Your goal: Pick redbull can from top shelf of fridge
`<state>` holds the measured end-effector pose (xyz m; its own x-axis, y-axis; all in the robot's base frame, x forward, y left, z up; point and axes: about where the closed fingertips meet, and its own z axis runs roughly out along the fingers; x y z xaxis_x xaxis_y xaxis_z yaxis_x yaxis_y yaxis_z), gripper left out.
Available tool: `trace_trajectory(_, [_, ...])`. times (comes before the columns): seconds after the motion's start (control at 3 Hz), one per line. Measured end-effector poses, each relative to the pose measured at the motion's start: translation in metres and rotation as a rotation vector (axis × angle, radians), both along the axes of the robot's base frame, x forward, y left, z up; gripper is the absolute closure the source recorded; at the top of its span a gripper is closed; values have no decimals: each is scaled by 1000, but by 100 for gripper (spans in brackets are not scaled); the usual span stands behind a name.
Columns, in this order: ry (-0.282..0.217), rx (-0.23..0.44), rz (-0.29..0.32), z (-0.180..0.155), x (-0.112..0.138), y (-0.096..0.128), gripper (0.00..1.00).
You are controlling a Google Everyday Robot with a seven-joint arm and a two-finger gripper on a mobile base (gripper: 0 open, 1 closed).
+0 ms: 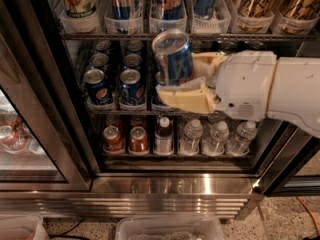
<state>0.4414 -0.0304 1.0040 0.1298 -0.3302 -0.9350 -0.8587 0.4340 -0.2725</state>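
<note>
My gripper, on a white arm coming in from the right, is shut on the redbull can. The can is blue and silver with a silver lid, tilted slightly, and held in front of the fridge's middle rack, below the top shelf. One cream finger lies under and in front of the can, the other behind it. More tall redbull cans stand in clear trays on the top shelf.
Short Pepsi cans fill the middle rack at left. Red cans and water bottles stand on the lower rack. Gold-brown tall cans are at top right. A closed glass door is at left. A clear bin sits on the floor.
</note>
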Motion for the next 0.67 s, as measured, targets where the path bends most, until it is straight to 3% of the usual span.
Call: trace_trajectory(0.67, [62,-19,182,-24,-55,30,100])
